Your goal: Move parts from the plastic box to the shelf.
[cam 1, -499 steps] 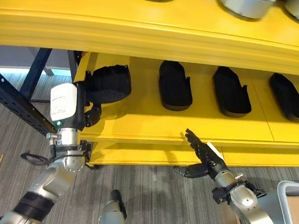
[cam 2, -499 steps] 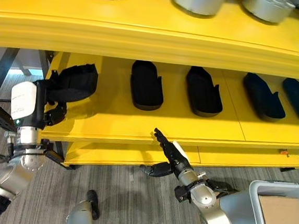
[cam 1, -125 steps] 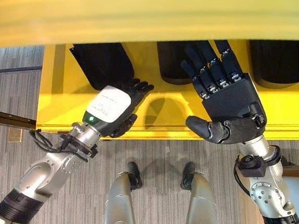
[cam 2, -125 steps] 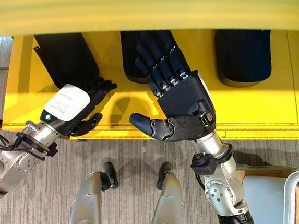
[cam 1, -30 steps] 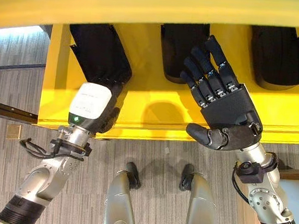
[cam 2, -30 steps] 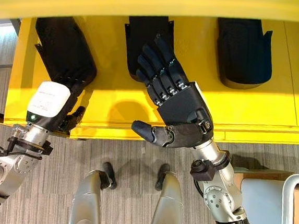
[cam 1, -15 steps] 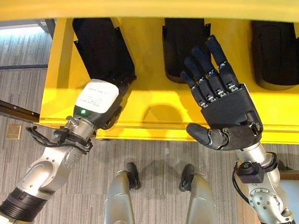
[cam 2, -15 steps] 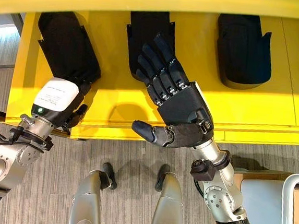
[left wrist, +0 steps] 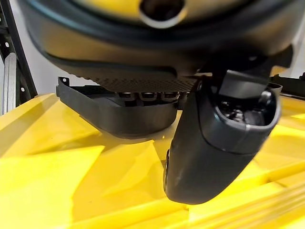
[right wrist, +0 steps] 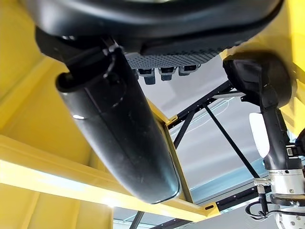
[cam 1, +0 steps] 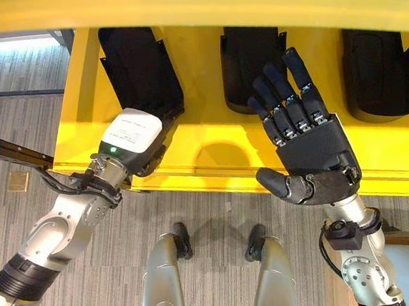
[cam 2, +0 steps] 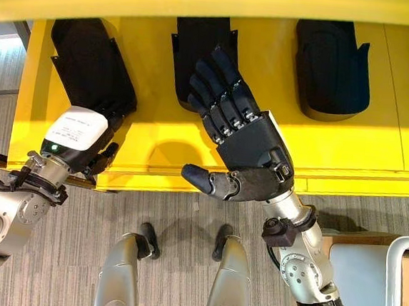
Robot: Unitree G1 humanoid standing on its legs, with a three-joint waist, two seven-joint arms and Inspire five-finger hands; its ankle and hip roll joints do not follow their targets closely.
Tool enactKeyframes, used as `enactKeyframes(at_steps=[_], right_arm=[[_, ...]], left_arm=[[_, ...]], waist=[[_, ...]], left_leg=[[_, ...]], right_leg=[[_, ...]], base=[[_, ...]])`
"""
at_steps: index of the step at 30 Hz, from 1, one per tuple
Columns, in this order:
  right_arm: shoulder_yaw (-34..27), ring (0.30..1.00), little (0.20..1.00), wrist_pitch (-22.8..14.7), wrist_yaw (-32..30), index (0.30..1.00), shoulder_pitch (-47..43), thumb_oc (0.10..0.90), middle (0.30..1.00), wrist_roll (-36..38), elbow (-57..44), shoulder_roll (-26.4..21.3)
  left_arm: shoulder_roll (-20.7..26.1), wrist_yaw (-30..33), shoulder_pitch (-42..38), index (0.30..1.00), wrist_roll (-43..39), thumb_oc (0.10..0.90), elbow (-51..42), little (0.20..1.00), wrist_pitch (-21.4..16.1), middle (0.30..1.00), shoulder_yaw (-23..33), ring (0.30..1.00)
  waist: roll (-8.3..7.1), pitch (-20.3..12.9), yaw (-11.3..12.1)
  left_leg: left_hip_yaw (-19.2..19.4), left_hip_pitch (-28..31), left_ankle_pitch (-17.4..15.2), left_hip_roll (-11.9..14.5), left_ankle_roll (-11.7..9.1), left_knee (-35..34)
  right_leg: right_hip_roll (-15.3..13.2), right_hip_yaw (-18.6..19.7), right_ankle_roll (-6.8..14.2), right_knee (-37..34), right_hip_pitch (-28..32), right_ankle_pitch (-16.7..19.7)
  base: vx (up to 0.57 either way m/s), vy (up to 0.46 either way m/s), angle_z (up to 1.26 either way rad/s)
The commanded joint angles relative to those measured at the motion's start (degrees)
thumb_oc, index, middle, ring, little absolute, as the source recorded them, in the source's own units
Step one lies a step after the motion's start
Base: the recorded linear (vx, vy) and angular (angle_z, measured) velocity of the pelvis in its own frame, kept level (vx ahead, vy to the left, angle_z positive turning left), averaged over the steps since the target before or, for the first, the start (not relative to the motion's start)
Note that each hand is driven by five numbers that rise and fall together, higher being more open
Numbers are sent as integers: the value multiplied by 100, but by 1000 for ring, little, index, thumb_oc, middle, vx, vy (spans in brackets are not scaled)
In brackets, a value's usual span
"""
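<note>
My left hand (cam 1: 138,138) lies at the shelf's (cam 1: 212,150) front left corner, its fingers (left wrist: 143,95) straight against the near end of the leftmost black part (cam 1: 140,65), pressing it rather than curling round it. That part rests on the shelf, slanted toward the back. My right hand (cam 1: 313,144) hovers above the front edge with fingers (cam 1: 285,95) spread and straight, holding nothing, just before the second part (cam 1: 248,64); a third part (cam 1: 380,68) sits toward the right. The part looks like a stiff, light moulded shell, probably smooth, so I would hold it across its raised side walls.
</note>
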Motion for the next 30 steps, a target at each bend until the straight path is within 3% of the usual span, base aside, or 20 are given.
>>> enactKeyframes(at_steps=[1,30], right_arm=[[-466,1000,1000,-403,315,1000,-436,900,1000,373,-535,83],[-474,1000,1000,-393,293,1000,-422,900,1000,520,-564,-13]], left_arm=[[348,-409,372,1000,399,900,726,1000,334,1000,-45,1000],[839,-288,738,1000,1442,900,1130,1000,298,1000,364,1000]], waist=[[-10,-217,-200],[30,-269,-189]], left_leg=[[224,560,-127,196,-170,-356],[251,565,-166,197,-149,-321]], right_leg=[[-387,-44,565,-7,418,-169],[-421,-42,559,-7,412,-157]], base=[[0,0,0],[0,1,0]])
